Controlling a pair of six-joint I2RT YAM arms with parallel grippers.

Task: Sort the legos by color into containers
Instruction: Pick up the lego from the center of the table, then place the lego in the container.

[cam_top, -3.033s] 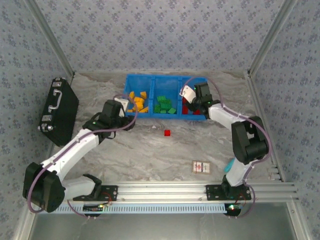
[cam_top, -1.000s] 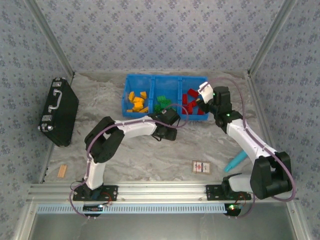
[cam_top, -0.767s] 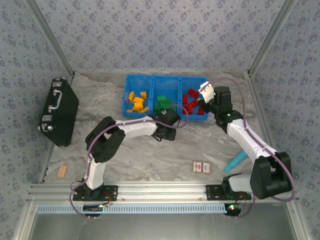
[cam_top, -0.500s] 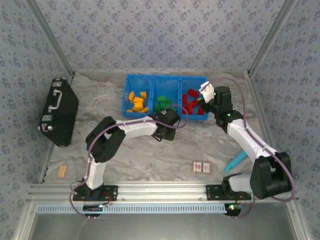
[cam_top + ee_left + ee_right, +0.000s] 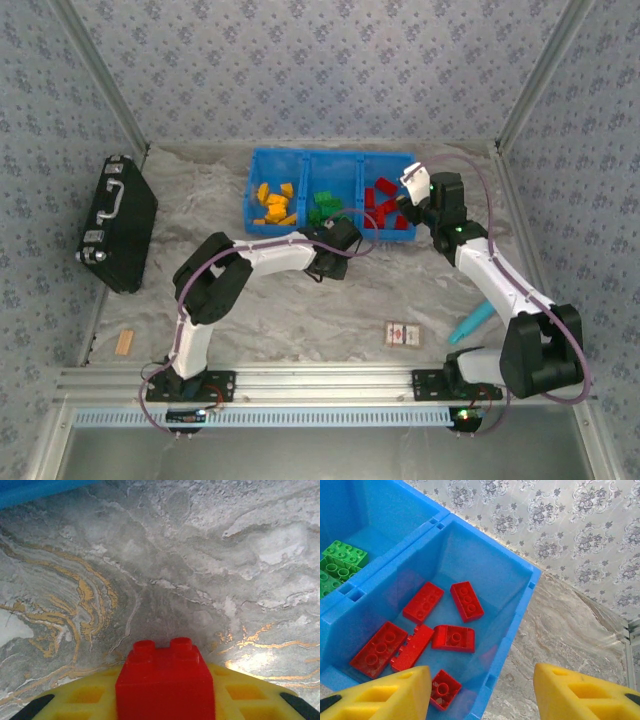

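In the left wrist view a red lego (image 5: 165, 680) sits between my yellow fingers (image 5: 75, 700), low over the marble table (image 5: 165, 555); my left gripper (image 5: 165, 702) is shut on it. From above, that gripper (image 5: 330, 266) is just in front of the blue bin (image 5: 330, 232). Its three containers hold orange-yellow legos (image 5: 273, 203), green legos (image 5: 325, 207) and red legos (image 5: 382, 207). My right gripper (image 5: 482, 690) hangs open and empty over the right corner of the red compartment (image 5: 485, 560), above several red legos (image 5: 455, 637); green legos (image 5: 340, 562) lie one compartment over.
A black case (image 5: 118, 222) leans at the left wall. A red-and-white card box (image 5: 401, 334) and a teal stick (image 5: 470, 325) lie at the front right. A small tan piece (image 5: 124, 343) lies at the front left. Metal rails border the table.
Since three seconds ago the left arm swung to the loose red lego mid-table, and its jaws have closed on it. The right arm pulled back from the bin slightly.
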